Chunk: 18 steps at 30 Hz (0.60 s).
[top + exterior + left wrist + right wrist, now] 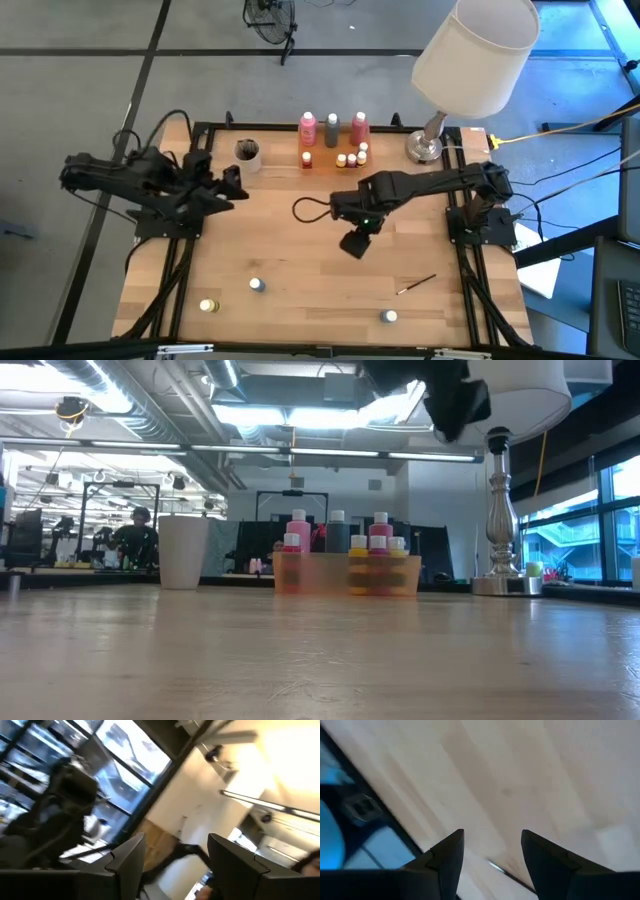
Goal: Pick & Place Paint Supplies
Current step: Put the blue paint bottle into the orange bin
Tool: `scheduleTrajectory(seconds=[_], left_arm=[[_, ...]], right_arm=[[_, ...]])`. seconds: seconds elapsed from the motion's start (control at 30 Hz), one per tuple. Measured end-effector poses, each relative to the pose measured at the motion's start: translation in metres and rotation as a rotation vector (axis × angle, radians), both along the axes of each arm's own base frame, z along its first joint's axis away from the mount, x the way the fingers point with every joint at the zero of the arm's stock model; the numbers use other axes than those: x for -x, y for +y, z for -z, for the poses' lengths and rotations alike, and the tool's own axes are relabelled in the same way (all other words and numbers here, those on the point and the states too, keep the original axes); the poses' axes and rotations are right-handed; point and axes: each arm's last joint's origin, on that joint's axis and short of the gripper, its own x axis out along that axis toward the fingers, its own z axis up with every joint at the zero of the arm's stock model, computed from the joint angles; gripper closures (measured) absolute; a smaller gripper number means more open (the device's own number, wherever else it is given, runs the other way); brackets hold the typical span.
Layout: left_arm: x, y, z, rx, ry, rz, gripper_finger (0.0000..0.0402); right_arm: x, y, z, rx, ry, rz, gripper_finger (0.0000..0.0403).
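Right gripper (356, 243), fingers spread and holding nothing, hangs above mid-table near a thin dark brush (416, 285); left gripper (232, 187), also spread and empty, moves fast at the left edge; bottles (332, 129) stand in the orange tray (322, 165).

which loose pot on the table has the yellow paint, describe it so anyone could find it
Start at the table's near edge, the side away from the lamp and the orange tray. Three small pots stand loose there; take the one nearest the left-hand corner, on the left arm's side. That yellow pot differs from the other two, whose paint is blue.
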Motion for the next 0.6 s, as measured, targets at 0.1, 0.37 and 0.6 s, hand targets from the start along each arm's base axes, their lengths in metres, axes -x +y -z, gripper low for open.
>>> scheduleTrajectory(seconds=[0.1, 0.37, 0.6], left_arm=[[0.003, -0.011, -0.021, -0.029, 0.034, 0.102, 0.0192], [0.006, -0.041, -0.042, -0.347, 0.324, 0.233, 0.0192], [0.000, -0.051, -0.010, -0.597, 0.708, 0.169, 0.0192]], right_arm=[[-0.007, 0.014, -0.002, -0.037, -0.082, 0.042, 0.0201], [-0.007, 0.060, -0.006, -0.118, -0.132, 0.148, 0.0201], [0.002, 0.108, -0.011, -0.229, -0.142, 0.230, 0.0201]])
